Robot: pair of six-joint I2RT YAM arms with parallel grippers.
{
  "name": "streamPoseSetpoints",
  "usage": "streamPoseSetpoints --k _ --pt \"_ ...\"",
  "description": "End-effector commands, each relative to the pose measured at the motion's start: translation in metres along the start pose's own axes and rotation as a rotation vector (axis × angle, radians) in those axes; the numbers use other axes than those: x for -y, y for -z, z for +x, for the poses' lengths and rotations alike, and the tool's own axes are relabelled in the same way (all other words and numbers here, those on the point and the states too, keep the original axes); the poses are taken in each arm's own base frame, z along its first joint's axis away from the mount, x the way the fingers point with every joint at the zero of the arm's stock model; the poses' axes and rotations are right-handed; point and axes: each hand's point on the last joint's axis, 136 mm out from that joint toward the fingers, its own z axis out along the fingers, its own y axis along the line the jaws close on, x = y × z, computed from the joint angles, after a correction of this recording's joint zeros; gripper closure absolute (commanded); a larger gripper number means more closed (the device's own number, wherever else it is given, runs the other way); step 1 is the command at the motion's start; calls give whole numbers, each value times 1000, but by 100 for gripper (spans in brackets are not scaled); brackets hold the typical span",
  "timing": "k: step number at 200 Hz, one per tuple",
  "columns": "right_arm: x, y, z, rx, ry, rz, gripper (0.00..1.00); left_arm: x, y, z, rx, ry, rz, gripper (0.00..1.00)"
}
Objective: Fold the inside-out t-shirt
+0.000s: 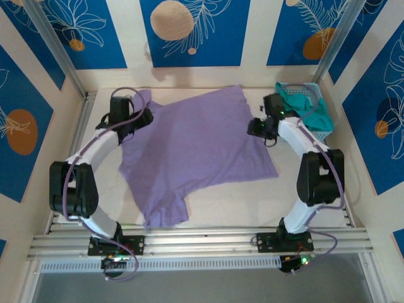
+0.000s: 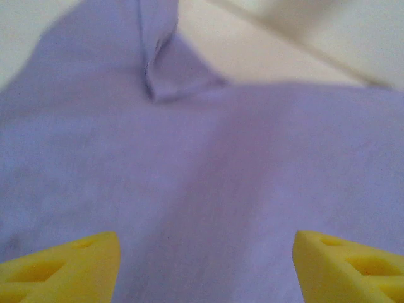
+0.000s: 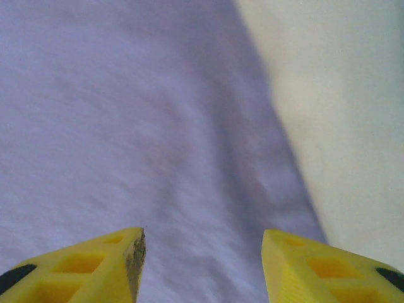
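1. Lying spread on the table (image 1: 252,202), the shirt (image 1: 196,151) stretched between the two grippers, lavender and mostly flat.
2. The left gripper (image 1: 142,118) stood open over the shirt's far left part, its yellow fingers (image 2: 69,265) wide apart with cloth beneath them.
3. A small raised fold of cloth sat just ahead of that gripper.
4. The right gripper (image 1: 255,128) was open too, above the shirt's right edge, with bare table just past that edge.
5. A basket (image 1: 312,95) holding a teal garment (image 1: 319,120) sat near the right gripper, on the side away from the shirt.
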Motion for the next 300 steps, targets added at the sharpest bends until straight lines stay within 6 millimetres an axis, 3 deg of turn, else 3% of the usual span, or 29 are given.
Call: streamPoseSetpoints --k 1,10,49,103,139,173,206,230,256,300 --pt "51 1 50 -115 -164 114 47 -28 2 60 -134 9 -46 28" --pt "59 0 63 -145 -207 122 47 -35 7 71 -149 18 -63 28" --pt "76 -5 102 -265 -270 167 46 -27 33 105 -235 58 9 27" --pt "89 -16 130 -342 -290 215 48 -61 89 155 -328 18 -172 27" --pt "90 -20 127 -350 -296 208 53 -73 117 207 -440 20 -251 27" --pt "90 -30 122 -339 -295 189 83 -79 140 247 -515 19 -317 27" --pt "89 -27 115 -287 -292 156 98 -77 157 272 -578 0 -364 28" --pt "85 -24 113 -257 -287 121 100 -76 173 297 -658 -9 -372 31" --pt "81 -23 111 -240 -280 98 100 -78 189 311 -698 -42 -381 35" --pt "80 -22 109 -228 -276 89 100 -66 178 339 -773 -34 -294 50"
